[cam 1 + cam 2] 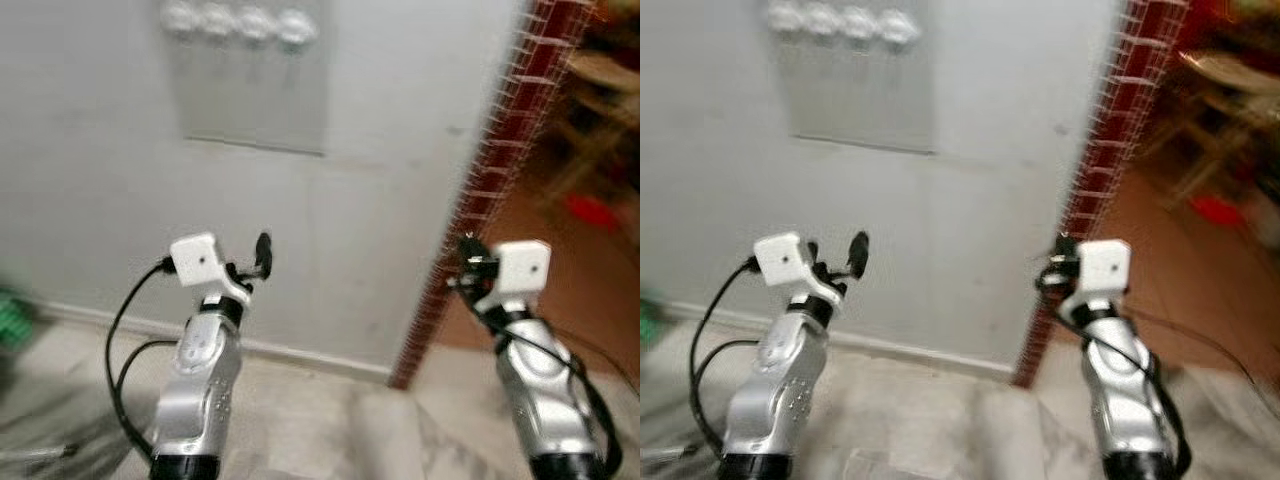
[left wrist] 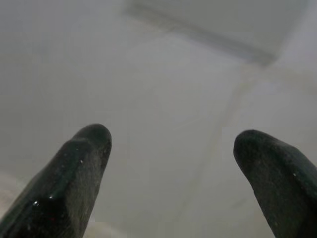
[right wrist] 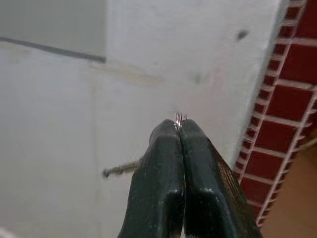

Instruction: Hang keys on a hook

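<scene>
A grey panel [image 1: 255, 90] on the white wall carries a row of several round silver hooks [image 1: 240, 25], high above both arms. My right gripper [image 3: 180, 130] is shut on a thin metal key ring [image 3: 179, 118] that peeks out at its fingertips. A slim metal key [image 3: 119, 170] sticks out sideways below the pads. In the left eye view the right gripper [image 1: 468, 252] is held up near the wall's corner. My left gripper [image 2: 171, 148] is open, holds nothing and faces the bare wall; in the left eye view it [image 1: 250, 262] is raised below the panel.
A red brick edge [image 1: 500, 160] ends the white wall on the right. Beyond it lie an orange floor, wooden furniture [image 1: 600, 90] and a red object [image 1: 592, 210]. Something green [image 1: 10, 318] sits low at the far left. The pictures are blurred.
</scene>
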Robot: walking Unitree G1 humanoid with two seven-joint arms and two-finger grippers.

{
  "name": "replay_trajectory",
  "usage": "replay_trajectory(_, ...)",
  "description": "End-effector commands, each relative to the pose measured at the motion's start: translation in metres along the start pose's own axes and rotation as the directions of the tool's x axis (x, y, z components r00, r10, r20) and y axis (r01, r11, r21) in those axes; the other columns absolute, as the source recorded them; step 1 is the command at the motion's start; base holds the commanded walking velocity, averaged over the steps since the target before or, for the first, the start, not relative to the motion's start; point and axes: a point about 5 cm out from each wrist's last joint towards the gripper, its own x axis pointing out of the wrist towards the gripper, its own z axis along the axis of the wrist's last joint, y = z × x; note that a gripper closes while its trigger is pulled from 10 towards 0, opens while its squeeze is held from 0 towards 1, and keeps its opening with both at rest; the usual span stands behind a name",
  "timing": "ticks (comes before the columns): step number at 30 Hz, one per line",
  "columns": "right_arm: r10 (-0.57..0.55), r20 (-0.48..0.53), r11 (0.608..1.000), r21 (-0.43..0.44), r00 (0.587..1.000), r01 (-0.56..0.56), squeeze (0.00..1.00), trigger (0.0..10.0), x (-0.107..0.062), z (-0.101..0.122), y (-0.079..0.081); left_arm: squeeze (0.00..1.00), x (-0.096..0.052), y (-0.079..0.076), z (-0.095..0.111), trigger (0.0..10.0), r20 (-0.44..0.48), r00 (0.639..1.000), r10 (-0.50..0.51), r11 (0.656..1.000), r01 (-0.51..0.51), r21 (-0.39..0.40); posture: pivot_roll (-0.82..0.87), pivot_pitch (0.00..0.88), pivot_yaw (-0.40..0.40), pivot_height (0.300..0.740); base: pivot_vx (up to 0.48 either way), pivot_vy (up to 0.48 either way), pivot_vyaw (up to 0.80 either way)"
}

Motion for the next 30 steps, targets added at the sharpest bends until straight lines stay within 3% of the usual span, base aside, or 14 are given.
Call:
replay_trajectory(1,-0.008,-0.004,1.000,-0.016,1.000,0.008,0.00,10.0,-0.0025,0.0010,-0.0077,0.00,0.0057,-0.0021,0.0084,10.0,0.013,1.000,-0.016,1.000,0.017,-0.012,0.01,0.055,-0.065,0.740,0.000,0.000,0.00)
replay_trajectory(15,0.012,-0.020,0.999,-0.031,1.000,-0.012,0.00,10.0,-0.0112,-0.0008,-0.0077,0.00,0.0050,-0.0030,0.0073,10.0,0.008,1.000,0.024,0.996,-0.023,-0.087,0.00,0.052,-0.070,0.740,0.000,0.000,0.00)
replay_trajectory(30,0.024,-0.019,0.999,-0.021,1.000,-0.024,0.00,10.0,-0.0097,0.0000,-0.0014,0.00,0.0072,-0.0031,0.0087,10.0,0.004,1.000,0.025,0.995,-0.025,-0.100,0.00,0.057,-0.067,0.740,0.000,0.467,0.00)
